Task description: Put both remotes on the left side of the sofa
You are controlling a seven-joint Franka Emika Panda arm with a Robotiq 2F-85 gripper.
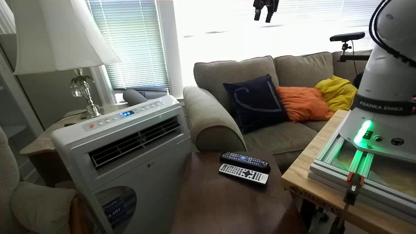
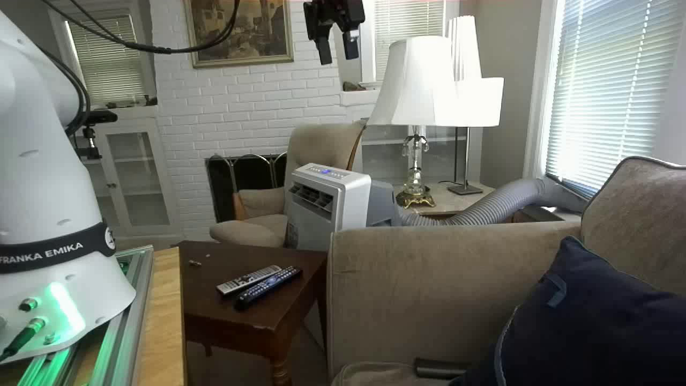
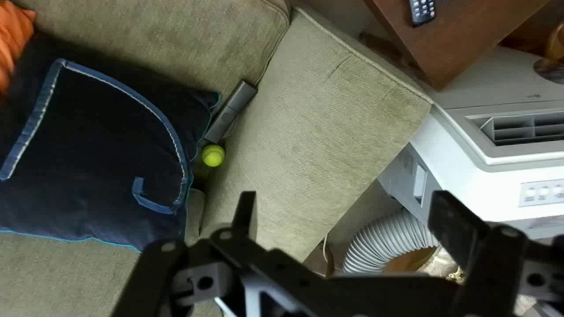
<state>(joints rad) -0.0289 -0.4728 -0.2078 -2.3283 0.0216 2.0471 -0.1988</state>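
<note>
Two remotes lie side by side on a dark brown table: a black remote [image 1: 245, 161] [image 2: 268, 287] and a silver remote [image 1: 243, 174] [image 2: 248, 280]. In the wrist view only one end of a dark remote [image 3: 423, 9] shows at the top edge. The olive-grey sofa [image 1: 211, 113] [image 2: 429, 284] stands beside the table; its padded arm [image 3: 326, 123] fills the middle of the wrist view. My gripper [image 1: 262, 19] [image 2: 338, 56] [image 3: 343, 202] is open and empty, high above the sofa arm and apart from the remotes.
A white air conditioner [image 1: 143, 182] with a grey hose [image 3: 387, 242] stands beside table [image 1: 224, 208] and sofa. A navy pillow [image 1: 255, 104], orange pillow [image 1: 302, 102], grey bar-like object [image 3: 231, 112] and yellow ball [image 3: 213, 155] lie on the sofa. A lamp [image 1: 61, 35] stands behind.
</note>
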